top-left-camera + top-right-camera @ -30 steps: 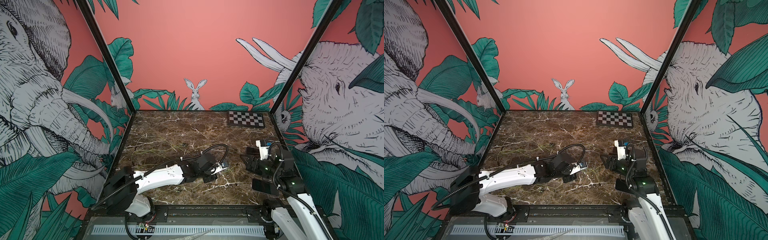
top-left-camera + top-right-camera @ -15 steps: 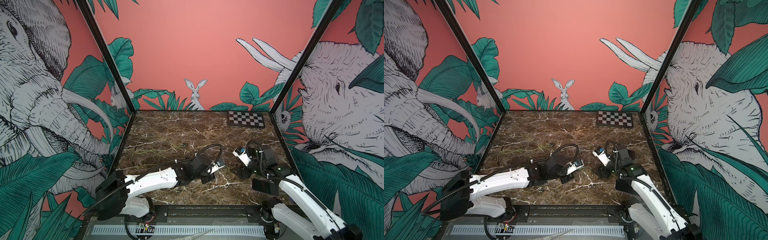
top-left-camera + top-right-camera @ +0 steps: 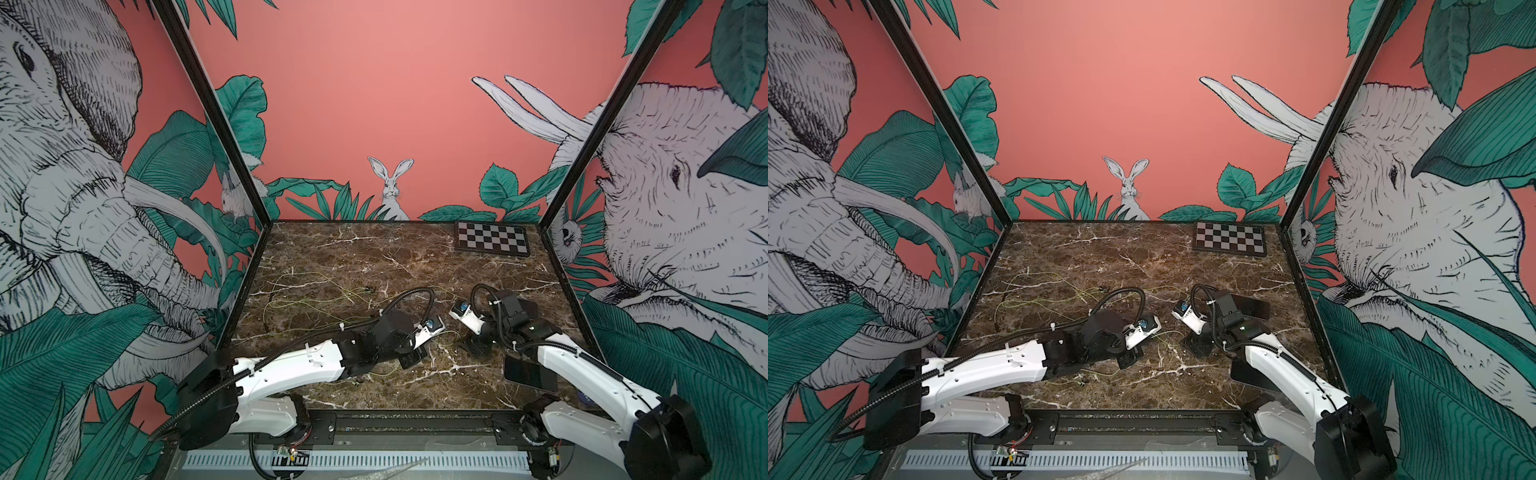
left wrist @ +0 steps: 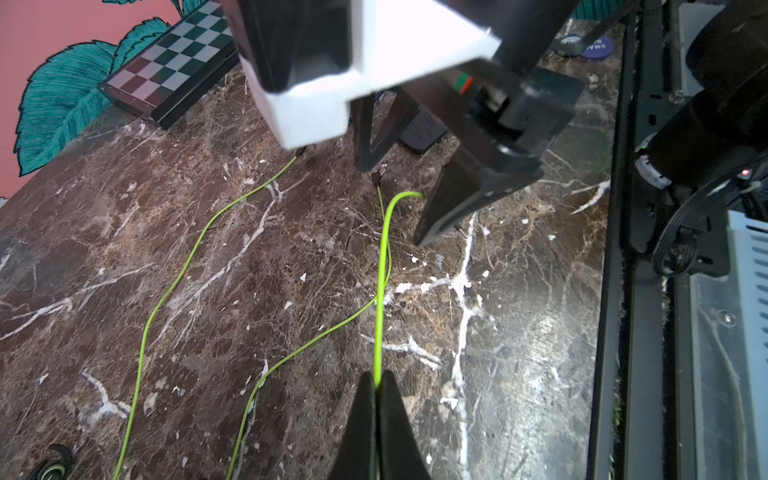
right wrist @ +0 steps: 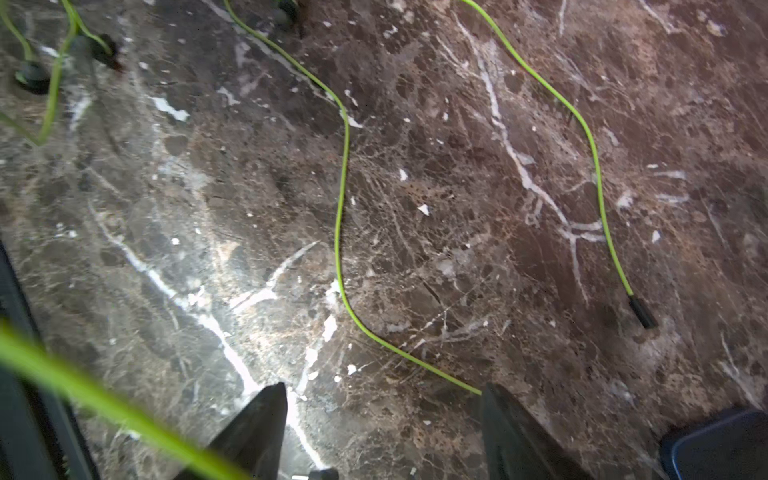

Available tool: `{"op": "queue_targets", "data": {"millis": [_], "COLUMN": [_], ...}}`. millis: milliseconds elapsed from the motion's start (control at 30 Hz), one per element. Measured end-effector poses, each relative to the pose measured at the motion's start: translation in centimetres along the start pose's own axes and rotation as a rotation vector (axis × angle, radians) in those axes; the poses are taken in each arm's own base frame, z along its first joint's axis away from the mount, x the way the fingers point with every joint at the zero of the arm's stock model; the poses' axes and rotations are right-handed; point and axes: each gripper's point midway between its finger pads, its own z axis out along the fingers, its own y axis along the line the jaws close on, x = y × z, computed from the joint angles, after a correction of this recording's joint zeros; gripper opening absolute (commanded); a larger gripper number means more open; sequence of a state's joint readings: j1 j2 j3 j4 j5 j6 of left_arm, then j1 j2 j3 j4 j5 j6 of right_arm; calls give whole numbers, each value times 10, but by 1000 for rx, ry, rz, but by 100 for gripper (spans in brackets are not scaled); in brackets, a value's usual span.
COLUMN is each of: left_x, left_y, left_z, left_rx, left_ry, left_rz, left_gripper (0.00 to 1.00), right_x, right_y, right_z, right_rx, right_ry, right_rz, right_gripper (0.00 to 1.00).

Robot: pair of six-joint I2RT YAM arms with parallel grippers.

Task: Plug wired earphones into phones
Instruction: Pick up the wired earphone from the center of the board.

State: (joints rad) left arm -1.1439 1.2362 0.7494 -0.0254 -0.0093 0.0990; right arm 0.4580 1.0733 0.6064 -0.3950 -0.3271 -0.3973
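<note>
My left gripper (image 4: 377,380) is shut on a thin yellow-green earphone cord (image 4: 380,291) that rises toward my right gripper (image 4: 392,203). The right gripper (image 5: 382,399) hangs open just above the marble, and another cord (image 5: 343,187) runs under one of its fingers (image 5: 498,411). A dark plug (image 5: 643,313) lies free to one side. In both top views the two grippers (image 3: 409,359) (image 3: 476,347) stand close together at the front middle. One phone (image 3: 530,374) lies under the right arm, a second phone (image 3: 528,309) behind it. More earphone cords (image 3: 316,297) lie tangled at the left.
A checkerboard plate (image 3: 492,237) sits at the back right corner. Black ribbed cables (image 3: 409,299) arch over both wrists. Dark earbuds (image 5: 31,77) lie among the cords. The black frame rail (image 4: 623,249) bounds the table's front edge.
My right arm has swung left toward the table's middle and come down close to the left gripper. The left gripper has stayed shut on its cord and shifted slightly left.
</note>
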Motion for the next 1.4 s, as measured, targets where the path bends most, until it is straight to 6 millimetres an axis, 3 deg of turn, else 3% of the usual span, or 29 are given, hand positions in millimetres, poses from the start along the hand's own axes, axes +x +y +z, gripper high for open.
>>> {"op": "queue_targets", "data": {"millis": [300, 400, 633, 767, 800, 900, 1033, 1200, 1400], "left_x": [0, 1, 6, 9, 11, 16, 8, -32, -64], "left_y": [3, 3, 3, 2, 2, 0, 0, 2, 10], "left_z": [-10, -12, -13, -11, -10, -5, -5, -14, -23], "left_rx": [-20, -22, -21, -18, -16, -8, -5, 11, 49], "left_ry": [-22, -24, -17, -5, 0, 28, 24, -77, -170], "left_rz": [-7, -10, -13, -17, -21, -37, -74, -134, -222], "left_gripper": [0, 0, 0, 0, 4, 39, 62, 71, 70], "right_x": [-9, -13, -27, -37, -40, -49, -60, -79, -93], "right_y": [-28, -36, -50, -54, -54, -54, -51, -49, -47], "right_z": [-1, -2, -9, -20, -24, -36, -51, -69, -81], "right_rx": [168, 206, 290, 333, 346, 386, 434, 508, 603], "right_ry": [-60, -72, -119, -154, -164, -191, -219, -267, -322], "right_rz": [-22, -27, -71, -138, -164, -248, -372, -526, -703], "right_gripper": [52, 41, 5, 0, 0, 0, 0, 0, 0]}}
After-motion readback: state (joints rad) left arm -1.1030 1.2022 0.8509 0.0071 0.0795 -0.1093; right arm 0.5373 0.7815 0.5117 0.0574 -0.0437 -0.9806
